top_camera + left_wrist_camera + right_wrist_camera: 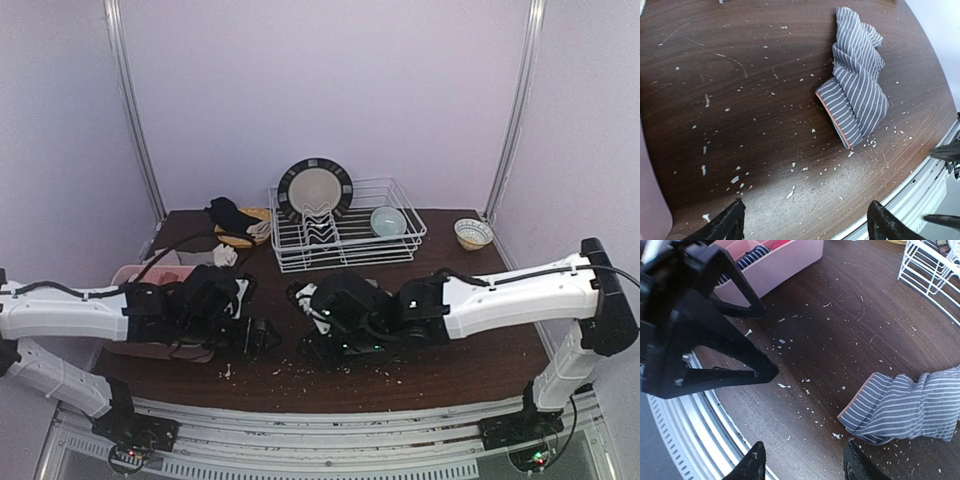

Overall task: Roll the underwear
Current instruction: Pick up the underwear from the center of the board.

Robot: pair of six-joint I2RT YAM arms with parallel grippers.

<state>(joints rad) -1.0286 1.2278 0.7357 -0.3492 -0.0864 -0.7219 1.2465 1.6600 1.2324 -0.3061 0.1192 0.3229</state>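
The underwear (856, 95) is grey with thin white stripes and a pink-edged waistband. It lies bunched and partly folded on the dark wooden table. In the left wrist view it is ahead and to the right of my left gripper (807, 225), which is open and holds nothing. In the right wrist view the underwear (905, 407) lies just right of my right gripper (805, 466), whose jaws stand apart with only bare table between them. Its right fingertip (860, 465) is close to the cloth's near corner. From above, both grippers (262, 338) (318, 345) face each other and the underwear is hidden beneath the right arm.
A pink divided box (770, 265) with rolled cloth stands at the left (135, 275). A white dish rack (345, 235) with a plate (315, 188) and a bowl (388, 220) stands at the back. A small bowl (472, 232) sits to its right. White crumbs litter the table, and a metal rail (690, 425) runs along its near edge.
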